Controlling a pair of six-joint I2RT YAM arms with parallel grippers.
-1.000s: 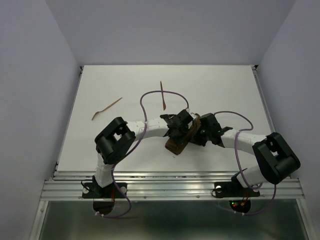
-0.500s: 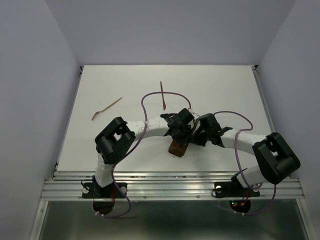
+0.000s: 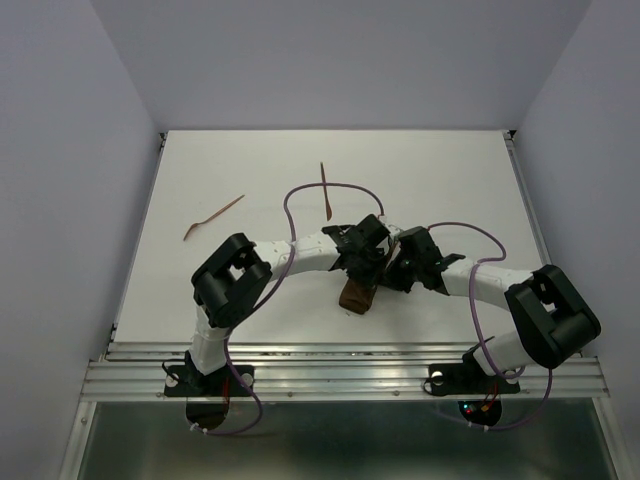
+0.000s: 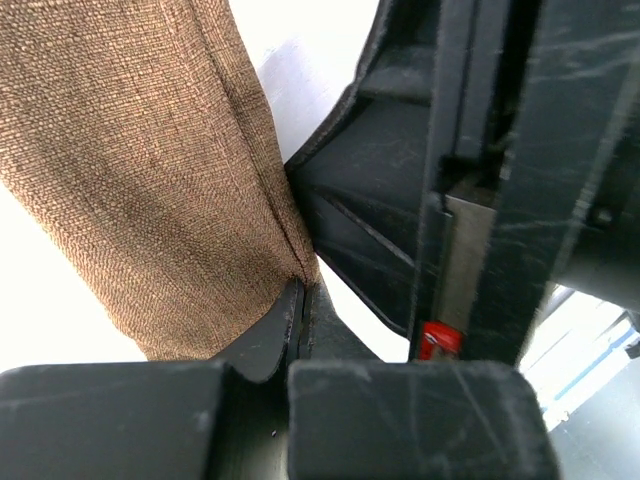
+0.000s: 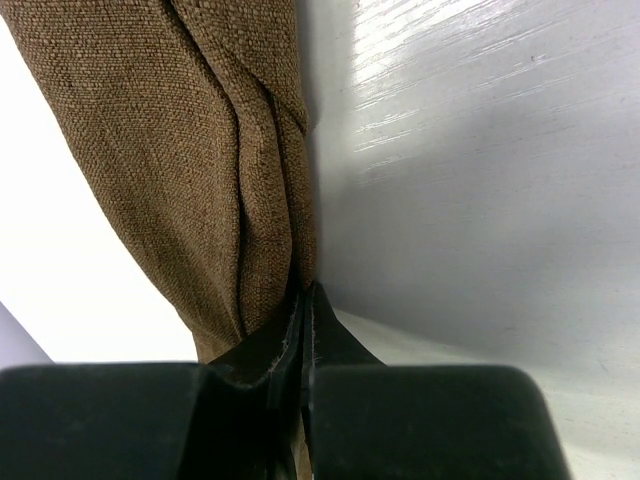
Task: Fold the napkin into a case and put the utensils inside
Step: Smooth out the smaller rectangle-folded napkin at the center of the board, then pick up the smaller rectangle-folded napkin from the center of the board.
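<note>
The dark brown napkin (image 3: pixel 357 295) hangs bunched into a narrow strip between the two arms near the table's middle front. My left gripper (image 3: pixel 368 262) is shut on the napkin's edge (image 4: pixel 130 170), its jaws (image 4: pixel 301 300) pressed together on the hem. My right gripper (image 3: pixel 392 268) faces it closely and is shut (image 5: pixel 305 300) on gathered folds of the same napkin (image 5: pixel 180 150). Two thin reddish-brown utensils lie loose on the table: one (image 3: pixel 212 217) at the far left and the other (image 3: pixel 325 190) just beyond the grippers. No case shape shows.
The white table (image 3: pixel 450 180) is bordered by lilac walls on three sides. A metal rail (image 3: pixel 340 375) runs along the front edge by the arm bases. Purple cables (image 3: pixel 300 195) loop above the wrists. The right gripper's black body (image 4: pixel 480 170) fills the right part of the left wrist view.
The napkin has been drawn from a slanted spread into a narrower hanging bunch. The right gripper's jaws have closed fully on it, and only the left wrist shifted slightly.
</note>
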